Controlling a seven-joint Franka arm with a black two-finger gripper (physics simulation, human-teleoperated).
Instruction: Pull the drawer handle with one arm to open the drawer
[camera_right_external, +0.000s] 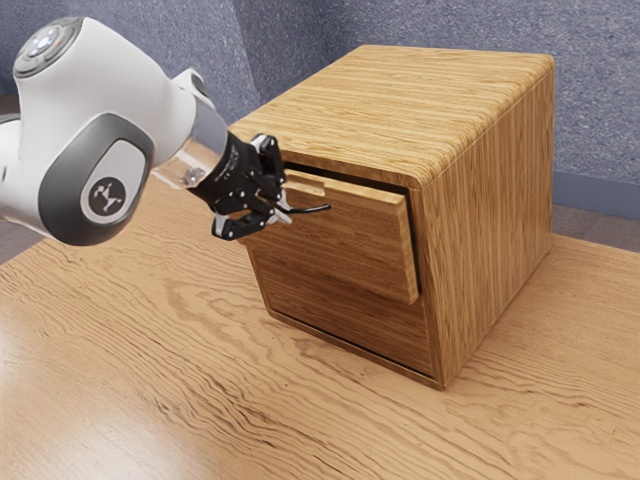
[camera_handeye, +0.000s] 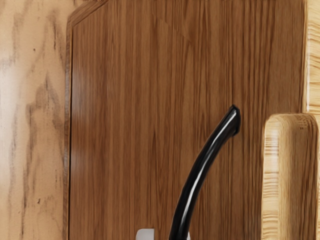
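Up front, table (camera_right_external: 200, 400): broad oak-look top, bold wavy grain, slight sheen. Above its near-left part, the arm (camera_right_external: 90, 130): glossy white rounded shells, grey joint cap, comes in from the exterior view's left. Black claw (camera_right_external: 278, 212) sits at the drawer front, closed onto the near end of the handle (camera_right_external: 312, 209), pinching it from two sides. Handle is a thin glossy black bar, bowed outward; wrist view shows a bright highlight line along its curve. Drawer (camera_right_external: 350, 245) is the upper one: flat slab front, darker brown straight grain, square edges, standing proud of the cabinet face with a dark gap showing along its top and right side, so it's partly out. Lower panel (camera_right_external: 350, 315) below it sits flush. Cabinet (camera_right_external: 420, 100): boxy cube, lighter honey wood, striped grain on top, rounded top corners, standing on the table toward the exterior view's right. Behind it, wall (camera_right_external: 590, 90): blue-grey, speckled fabric-like texture.
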